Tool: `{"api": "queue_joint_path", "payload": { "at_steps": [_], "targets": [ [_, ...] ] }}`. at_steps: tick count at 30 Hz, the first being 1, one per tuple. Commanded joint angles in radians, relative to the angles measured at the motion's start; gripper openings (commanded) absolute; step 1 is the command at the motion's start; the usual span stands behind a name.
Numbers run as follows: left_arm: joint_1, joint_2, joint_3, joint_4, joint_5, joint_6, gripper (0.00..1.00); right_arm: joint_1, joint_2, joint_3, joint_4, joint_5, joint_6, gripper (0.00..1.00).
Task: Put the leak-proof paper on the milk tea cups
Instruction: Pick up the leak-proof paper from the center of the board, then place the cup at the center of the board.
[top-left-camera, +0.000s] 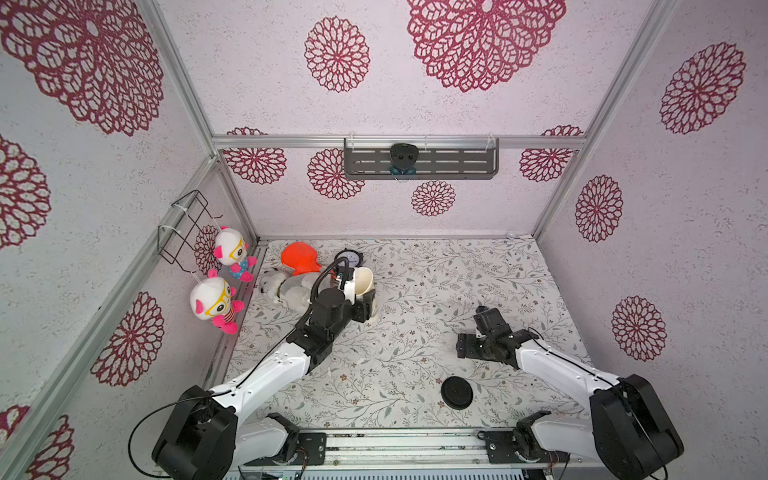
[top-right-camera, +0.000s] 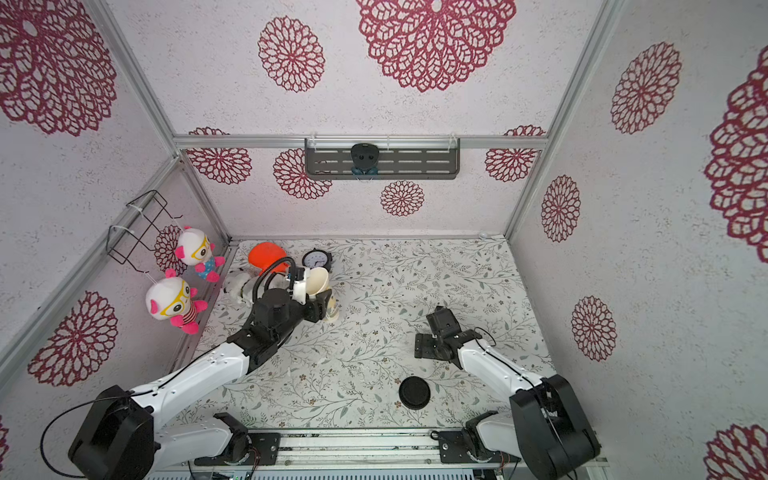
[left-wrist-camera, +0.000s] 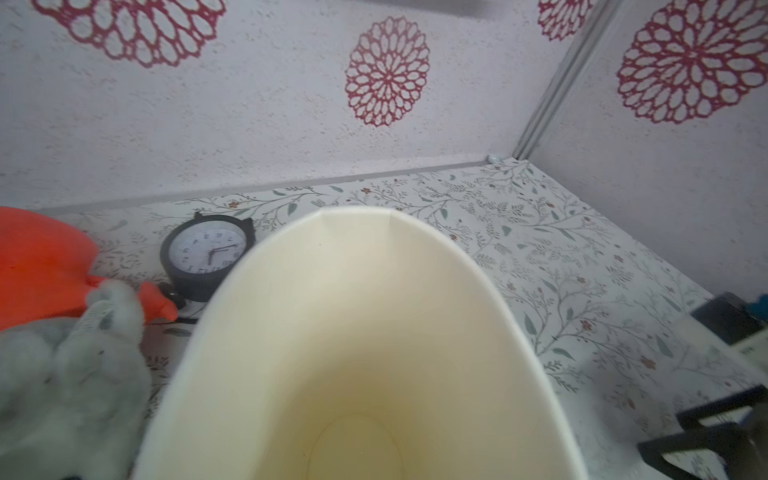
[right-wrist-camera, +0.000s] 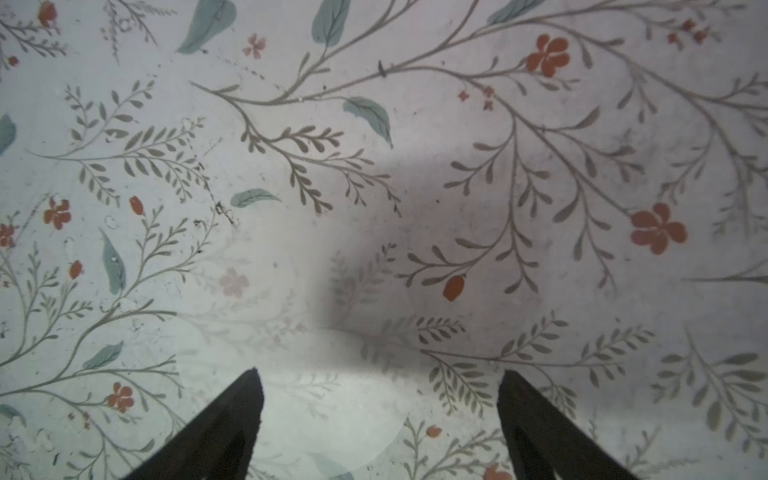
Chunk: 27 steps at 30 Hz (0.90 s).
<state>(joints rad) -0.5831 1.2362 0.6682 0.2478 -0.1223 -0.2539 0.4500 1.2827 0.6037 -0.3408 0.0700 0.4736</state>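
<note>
Right gripper (right-wrist-camera: 379, 370): fingers (right-wrist-camera: 232, 419) spread wide and empty, tips poised just over the table (right-wrist-camera: 582, 291). Under and between them lies the leak-proof paper (right-wrist-camera: 291, 361) — flat, round, translucent enough that the floral print shows through.

Left gripper (top-left-camera: 363, 306): jaws around the body of the milk tea cup (top-left-camera: 365, 280), seemingly closed on it; the contact itself is hidden. The cup is at the table's far left, mouth open and empty, near a clock (left-wrist-camera: 208, 253) and well apart from the paper.

Judgement: the sheet looks near weightless and limp, lying flush with no raised edge that I can make out. Pinch gently at its rim — a hard scrape would likely crease or tear it. It may fold or drift when lifted, so carry it level and slow.
</note>
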Motion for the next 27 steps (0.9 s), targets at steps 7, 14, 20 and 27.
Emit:
{"api": "queue_joint_path", "payload": {
  "at_steps": [7,14,20,27],
  "targets": [
    [-0.183,0.111,0.013,0.027,-0.057,-0.009,0.73,0.075,0.188,0.092,-0.014,0.112,0.052,0.73],
    [-0.257,0.212,0.045,0.066,-0.083,-0.033,0.72,0.092,0.241,0.076,0.003,0.142,0.076,0.54],
    [-0.314,0.288,0.084,0.088,-0.095,-0.046,0.72,0.093,0.236,0.075,0.003,0.167,0.076,0.39],
    [-0.369,0.35,0.127,0.1,-0.131,-0.068,0.71,0.093,0.163,0.074,0.024,0.167,0.071,0.25]
  ]
}}
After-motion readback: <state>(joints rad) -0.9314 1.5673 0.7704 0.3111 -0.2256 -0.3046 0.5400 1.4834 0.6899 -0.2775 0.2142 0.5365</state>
